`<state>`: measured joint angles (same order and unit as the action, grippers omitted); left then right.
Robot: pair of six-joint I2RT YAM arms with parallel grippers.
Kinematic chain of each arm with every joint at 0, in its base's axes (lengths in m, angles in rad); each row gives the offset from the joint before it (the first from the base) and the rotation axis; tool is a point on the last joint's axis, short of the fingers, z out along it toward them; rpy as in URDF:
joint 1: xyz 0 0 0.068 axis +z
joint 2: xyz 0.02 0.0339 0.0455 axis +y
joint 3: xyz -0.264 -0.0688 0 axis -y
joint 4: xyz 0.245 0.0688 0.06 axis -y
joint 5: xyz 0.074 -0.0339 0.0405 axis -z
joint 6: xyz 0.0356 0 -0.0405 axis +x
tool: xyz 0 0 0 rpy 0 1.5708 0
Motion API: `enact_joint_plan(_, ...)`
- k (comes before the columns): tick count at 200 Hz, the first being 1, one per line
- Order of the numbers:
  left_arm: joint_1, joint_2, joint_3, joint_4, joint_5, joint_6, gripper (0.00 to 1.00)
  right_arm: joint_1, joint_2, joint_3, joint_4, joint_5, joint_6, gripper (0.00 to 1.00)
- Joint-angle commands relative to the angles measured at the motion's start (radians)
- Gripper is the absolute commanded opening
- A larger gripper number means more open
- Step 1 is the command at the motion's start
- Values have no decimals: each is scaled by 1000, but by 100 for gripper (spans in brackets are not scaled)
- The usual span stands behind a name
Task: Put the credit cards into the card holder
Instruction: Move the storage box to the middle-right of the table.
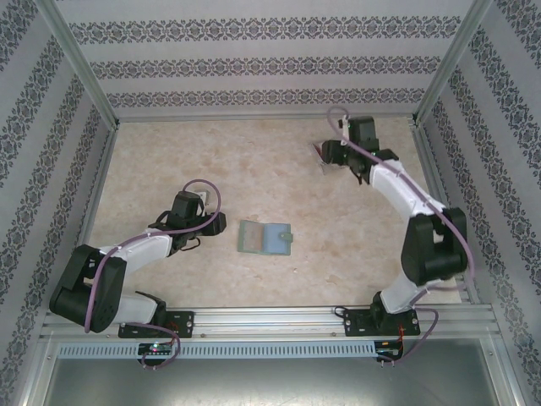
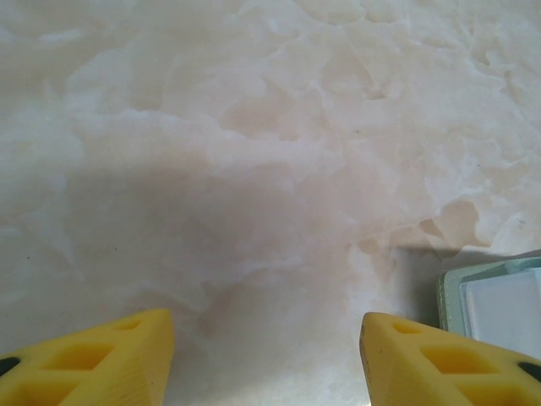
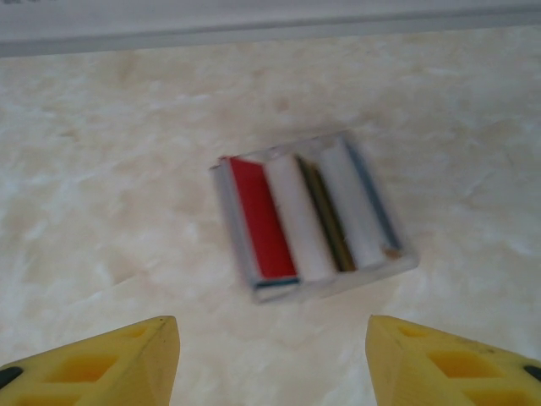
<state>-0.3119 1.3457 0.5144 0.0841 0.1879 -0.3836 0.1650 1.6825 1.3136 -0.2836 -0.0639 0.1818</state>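
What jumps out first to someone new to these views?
A clear tray of credit cards, red, white and dark ones on edge, sits on the table just ahead of the right fingers, yellow and spread. Mid-table the card holder lies open, the left fingers spread over bare surface beside it.

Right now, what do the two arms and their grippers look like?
The left arm and right arm both have white link shells between black joints, with a purple cable looping alongside each. The left gripper and right gripper carry yellow wedge-shaped fingers with recessed hollows and small black patches.
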Motion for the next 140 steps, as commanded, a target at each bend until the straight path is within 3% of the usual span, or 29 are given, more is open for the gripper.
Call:
enact_joint_plan(1, 6, -7, 14, -15, -21, 37, 60, -9, 91, 120, -105, -75, -68, 61)
enact_joint_plan(51, 6, 21, 32, -24, -15, 40, 60, 28, 316, 384, -215, -20, -135, 63)
enact_joint_plan(103, 6, 74, 54, -28, 14, 26, 60, 114, 410, 439, -249, 71, -180, 54)
enact_joint_plan(140, 6, 103, 68, -36, 24, 19, 60, 131, 462, 472, -291, 208, -221, 56)
